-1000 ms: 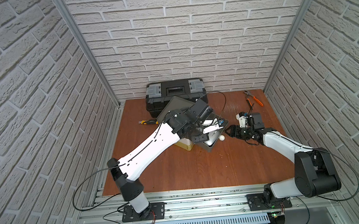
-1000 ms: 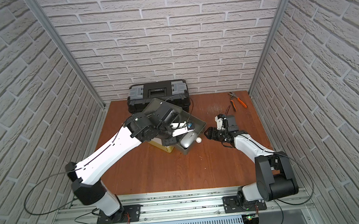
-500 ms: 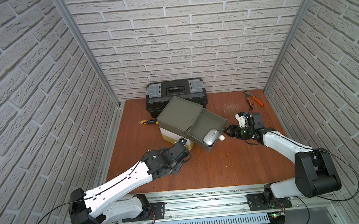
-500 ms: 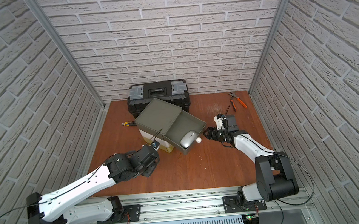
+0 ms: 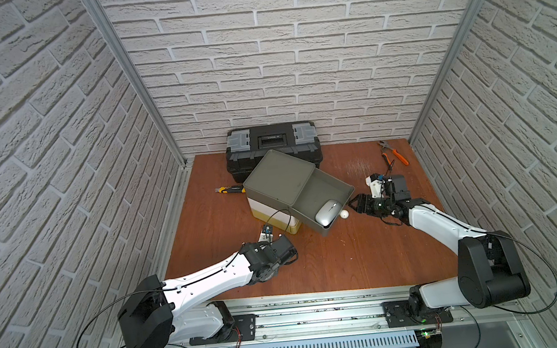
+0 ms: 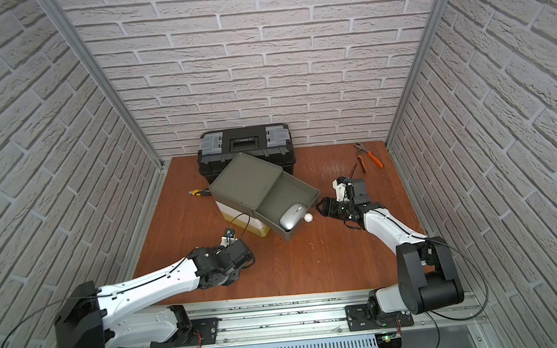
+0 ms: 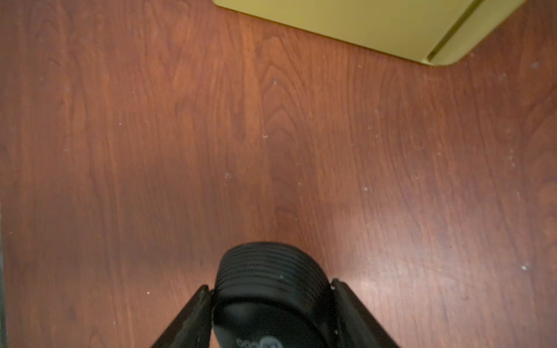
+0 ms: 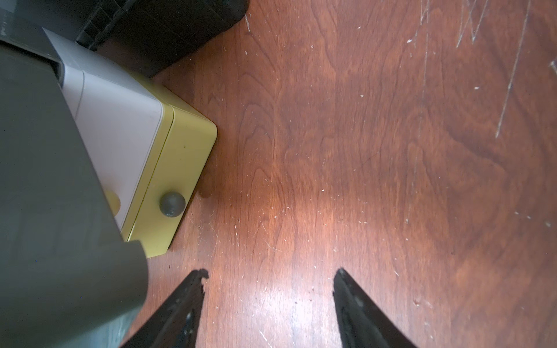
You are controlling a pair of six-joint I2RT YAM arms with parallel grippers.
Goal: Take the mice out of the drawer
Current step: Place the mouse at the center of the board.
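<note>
Left wrist view, left hand (image 7: 269, 286) gripping black mouse (image 7: 271, 304)

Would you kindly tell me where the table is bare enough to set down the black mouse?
The widest bare patch is the table's front middle, between the left arm, the open drawer and the right arm. A narrower strip lies between the white cabinet and the left wall. Crowded: beside the drawer's corner, by the right end effector, and around the toolbox.

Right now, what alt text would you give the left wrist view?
The left gripper holds a black mouse between its jaws, the reddish wooden table behind it. A yellow corner of the drawer unit shows farther ahead.
</note>
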